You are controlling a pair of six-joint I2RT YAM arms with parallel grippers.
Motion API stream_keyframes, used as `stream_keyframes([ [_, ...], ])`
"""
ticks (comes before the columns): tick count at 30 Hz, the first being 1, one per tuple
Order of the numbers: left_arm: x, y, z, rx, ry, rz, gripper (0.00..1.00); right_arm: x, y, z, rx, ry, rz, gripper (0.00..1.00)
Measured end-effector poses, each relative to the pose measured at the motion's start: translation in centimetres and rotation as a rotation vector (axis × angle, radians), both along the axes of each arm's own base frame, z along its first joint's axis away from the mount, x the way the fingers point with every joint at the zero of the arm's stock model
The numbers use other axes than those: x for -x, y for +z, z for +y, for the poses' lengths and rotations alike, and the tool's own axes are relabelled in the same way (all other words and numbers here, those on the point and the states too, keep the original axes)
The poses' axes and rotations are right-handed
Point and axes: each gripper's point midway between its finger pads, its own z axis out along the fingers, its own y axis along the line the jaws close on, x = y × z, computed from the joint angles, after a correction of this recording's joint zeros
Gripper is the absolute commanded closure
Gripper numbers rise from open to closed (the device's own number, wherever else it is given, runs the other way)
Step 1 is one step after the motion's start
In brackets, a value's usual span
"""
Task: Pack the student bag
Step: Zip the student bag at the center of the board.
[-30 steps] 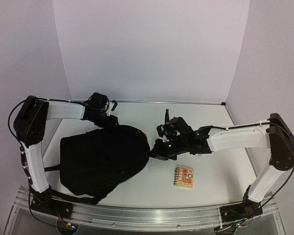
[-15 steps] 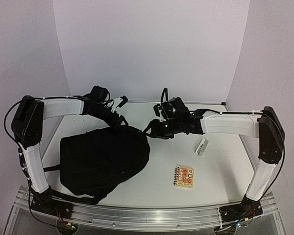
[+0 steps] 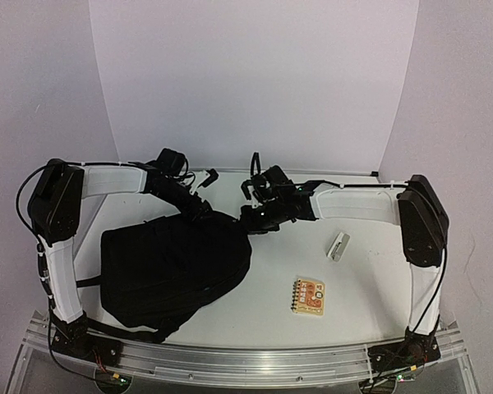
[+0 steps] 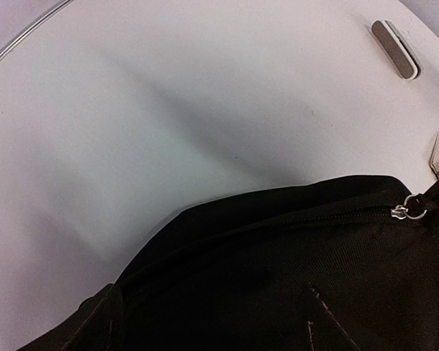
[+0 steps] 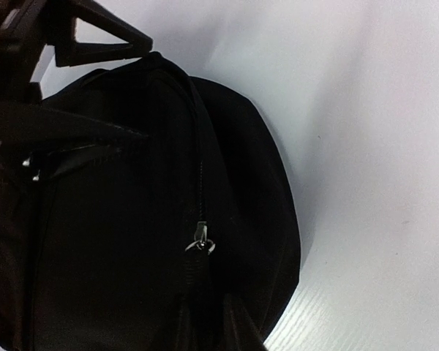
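The student bag, a large black backpack, lies at the left of the table with its zipper shut. My left gripper is down on the bag's far top edge. In the right wrist view its two fingers stand apart, with bag fabric between them. My right gripper is at the bag's top right corner. In the right wrist view a black pull cord runs from the zipper slider into my shut fingertips. The slider also shows in the left wrist view.
A small spiral notebook with an orange cover lies right of the bag. A small white and grey eraser-like block lies beyond it, also in the left wrist view. White walls enclose the table at the back and sides.
My left gripper lifted off the bag, then came back down onto its top edge. My right gripper moved from the bag's right side back and left to its top corner, uncovering the white block.
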Motion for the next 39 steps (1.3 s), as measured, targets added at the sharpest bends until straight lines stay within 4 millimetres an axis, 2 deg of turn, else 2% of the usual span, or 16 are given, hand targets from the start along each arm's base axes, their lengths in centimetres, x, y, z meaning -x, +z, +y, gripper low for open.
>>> stream_keyframes([
  [5, 0.4, 0.3, -0.9, 0.002, -0.044, -0.018, 0.17, -0.1, 0.2, 0.1, 0.002, -0.002, 0.000, 1.00],
  [9, 1.0, 0.6, -2.7, -0.004, -0.113, -0.052, 0.17, -0.1, 0.2, 0.1, 0.004, -0.004, 0.000, 1.00],
  [12, 1.4, 0.4, -4.2, -0.004, -0.170, -0.056, 0.16, -0.2, 0.2, 0.0, 0.006, -0.008, -0.002, 1.00],
  [15, 1.6, -0.3, -4.9, -0.009, -0.205, -0.049, 0.17, -0.2, 0.0, -0.2, 0.012, -0.015, -0.001, 1.00],
  [16, 1.6, -0.7, -5.0, -0.014, -0.211, -0.045, 0.22, -0.2, -0.1, -0.2, 0.014, -0.016, 0.000, 1.00],
  [20, 1.8, -2.4, -5.0, -0.037, -0.221, -0.022, 0.66, -0.2, -0.3, -0.4, 0.019, -0.020, 0.001, 1.00],
  [23, 1.5, -3.1, -4.9, -0.051, -0.205, -0.014, 0.88, -0.2, -0.3, -0.4, 0.021, -0.026, 0.001, 1.00],
  [25, 1.3, -3.2, -4.8, -0.058, -0.194, -0.019, 0.98, -0.2, -0.4, -0.5, 0.023, -0.031, 0.003, 1.00],
  [31, 1.2, -3.3, -4.8, -0.063, -0.165, -0.011, 1.00, 0.2, -1.0, -1.1, 0.025, -0.055, 0.023, 1.00],
  [39, 2.2, -3.7, -6.2, -0.035, -0.150, 0.009, 1.00, 2.4, -1.3, -3.3, 0.005, -0.085, 0.060, 1.00],
])
